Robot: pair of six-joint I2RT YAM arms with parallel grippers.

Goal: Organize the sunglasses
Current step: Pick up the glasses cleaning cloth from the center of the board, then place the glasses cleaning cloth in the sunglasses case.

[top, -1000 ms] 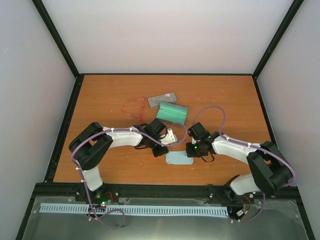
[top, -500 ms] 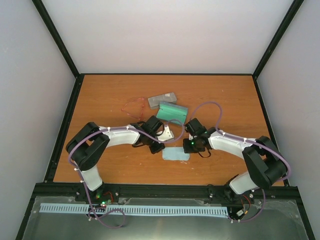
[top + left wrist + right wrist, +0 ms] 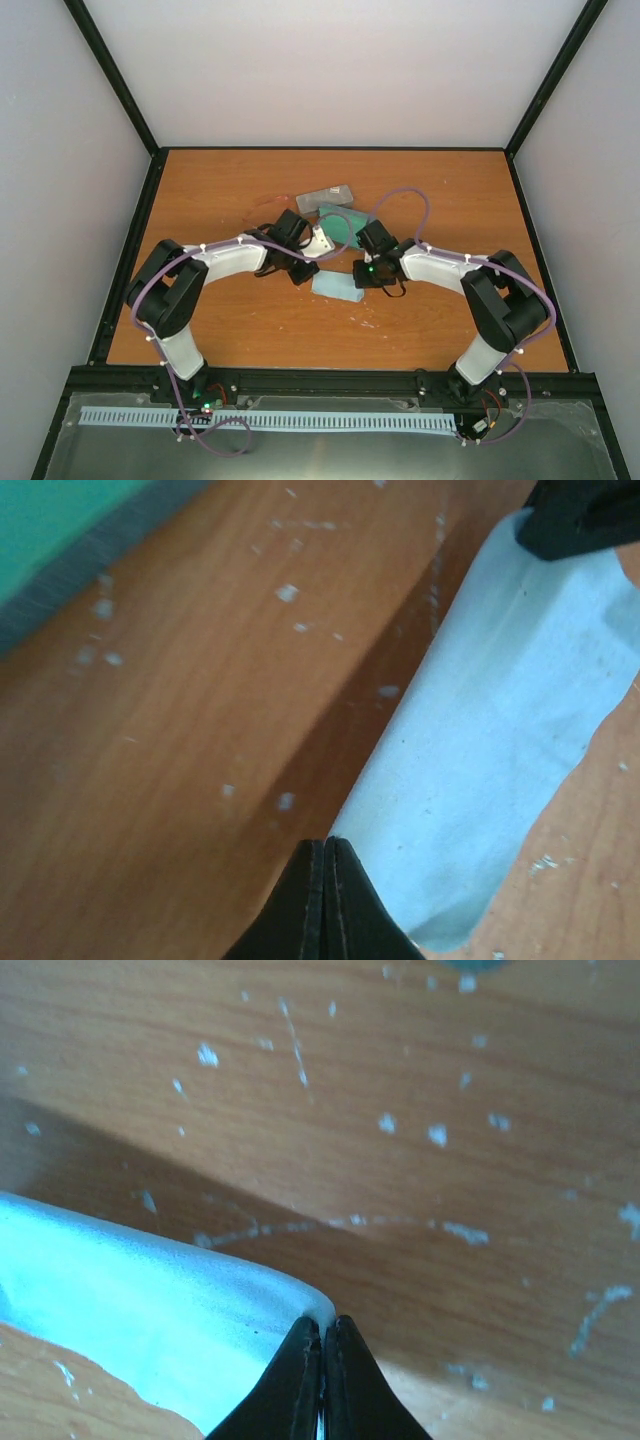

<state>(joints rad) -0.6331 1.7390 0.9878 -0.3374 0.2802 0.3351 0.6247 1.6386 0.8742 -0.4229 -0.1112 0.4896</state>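
The pale blue cloth [image 3: 338, 288] hangs just above the table between both grippers. My left gripper [image 3: 308, 272] is shut on its left corner; in the left wrist view the closed tips [image 3: 326, 845] meet the cloth [image 3: 500, 730]. My right gripper [image 3: 358, 282] is shut on the other corner, and its tips [image 3: 323, 1328] pinch the cloth edge [image 3: 150, 1290]. The red-pink sunglasses [image 3: 262, 203] lie at the back left, mostly hidden behind my left arm.
An open green-lined case [image 3: 338, 222] lies just behind the grippers, and its edge shows in the left wrist view [image 3: 60, 530]. A closed grey case [image 3: 325, 198] lies behind it. The table is orange wood with black rails.
Both grippers have moved away from the near edge and slightly left, carrying the cloth with them toward the green case. The left arm now covers most of the sunglasses.
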